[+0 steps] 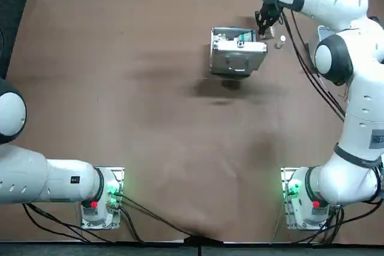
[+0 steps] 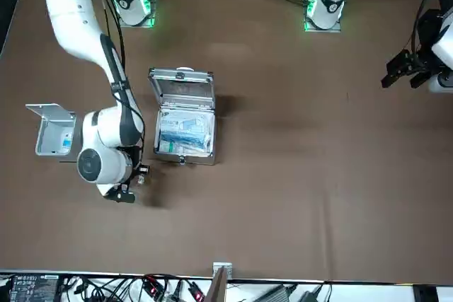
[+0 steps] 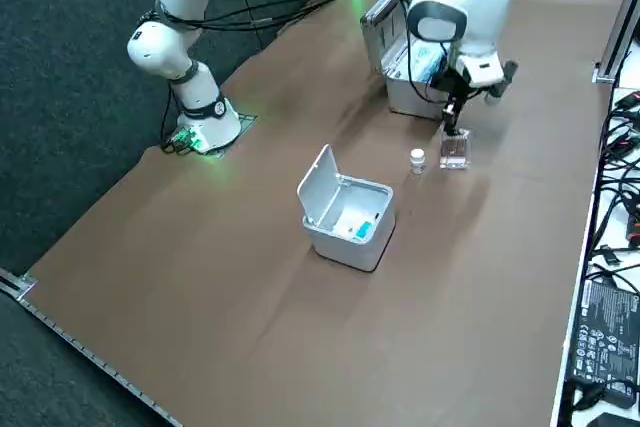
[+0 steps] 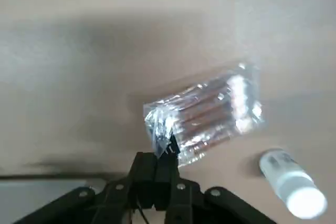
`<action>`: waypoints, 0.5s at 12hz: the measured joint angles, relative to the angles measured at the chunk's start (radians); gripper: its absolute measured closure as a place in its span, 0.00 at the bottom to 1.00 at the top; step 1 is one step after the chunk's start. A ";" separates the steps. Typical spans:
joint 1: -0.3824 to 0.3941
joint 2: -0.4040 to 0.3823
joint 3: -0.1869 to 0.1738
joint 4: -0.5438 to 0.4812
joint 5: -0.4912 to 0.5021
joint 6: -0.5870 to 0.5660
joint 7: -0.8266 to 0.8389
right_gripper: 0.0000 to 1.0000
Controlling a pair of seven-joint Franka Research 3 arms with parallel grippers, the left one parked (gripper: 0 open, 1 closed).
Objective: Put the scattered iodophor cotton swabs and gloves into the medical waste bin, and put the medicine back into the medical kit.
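Pincer (image 4: 161, 155) tight on one swab packet (image 4: 210, 109)

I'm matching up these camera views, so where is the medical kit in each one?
Top: kit upper centre, open.
Front: kit left of centre.
Right side: kit upper centre, partly behind the arm.
Wrist: not clearly in it.
Landmark: right gripper, beside the kit, shut on the swab packet.

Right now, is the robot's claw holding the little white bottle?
No, the right gripper pinches a corner of the swab packet; the bottle lies apart.
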 joint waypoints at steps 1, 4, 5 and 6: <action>0.000 -0.019 -0.003 0.002 0.000 -0.013 0.000 0.99; -0.009 -0.085 -0.008 0.007 0.001 -0.065 0.000 0.99; -0.016 -0.108 -0.009 0.013 0.001 -0.088 0.000 0.99; -0.024 -0.131 -0.010 0.020 0.001 -0.120 -0.002 0.99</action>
